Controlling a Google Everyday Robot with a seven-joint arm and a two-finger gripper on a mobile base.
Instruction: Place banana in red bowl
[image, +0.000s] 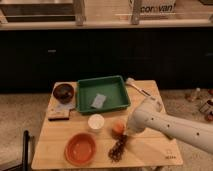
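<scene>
One white arm (165, 127) reaches in from the right across the table (50, 150). Its pincer (128, 134) is low at the arm's near end, just beside the orange fruit (118, 127) and above the dark grape bunch (118, 148). Clenched or released, I cannot tell, because the wrist hides it. No banana to be seen from here. My guess is that it lies behind that arm on the right side of the table, which would explain the reach. The red bowl (81, 148) sits empty at the front left, apart from the green tray (100, 80), with the white cup (96, 121) between them. Open side up and unobstructed, it looks ready to take the fruit; the placing is not yet done.
</scene>
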